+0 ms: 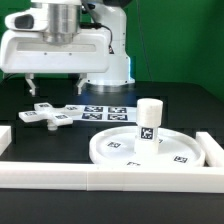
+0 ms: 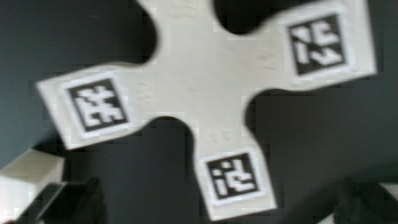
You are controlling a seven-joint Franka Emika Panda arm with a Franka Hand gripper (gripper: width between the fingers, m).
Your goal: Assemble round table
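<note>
Under gripper (image 1: 56,86), jaws spread: flat white four-armed cross piece (image 1: 47,116), tagged arms.

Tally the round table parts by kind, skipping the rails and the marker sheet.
Round disc: 1
Cylinder post: 1
Cross piece: 1
Total: 3
</note>
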